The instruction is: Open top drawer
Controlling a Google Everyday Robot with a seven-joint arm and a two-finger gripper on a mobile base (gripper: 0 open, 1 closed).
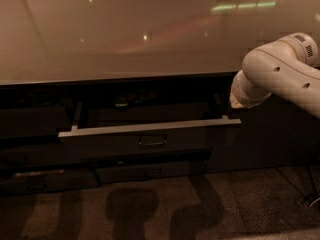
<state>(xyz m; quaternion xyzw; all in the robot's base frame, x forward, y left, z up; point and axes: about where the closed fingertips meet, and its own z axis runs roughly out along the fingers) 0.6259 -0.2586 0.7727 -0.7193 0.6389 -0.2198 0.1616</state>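
The top drawer (110,145) is pulled partway out from under the counter. Its dark front carries a small loop handle (152,140) at the centre, and its pale top edge runs from left to right. Behind the front I see the dark inside and the side rails. My gripper (235,103) is at the end of the white arm (280,74), at the right. It hangs just above the drawer's right corner and does not appear to touch it.
A glossy beige countertop (125,34) overhangs the drawers. A narrower drawer front (150,172) sits shut below the open one. Dark cabinet fronts (265,139) stand to the right. Speckled floor (160,209) lies in front, with shadows on it.
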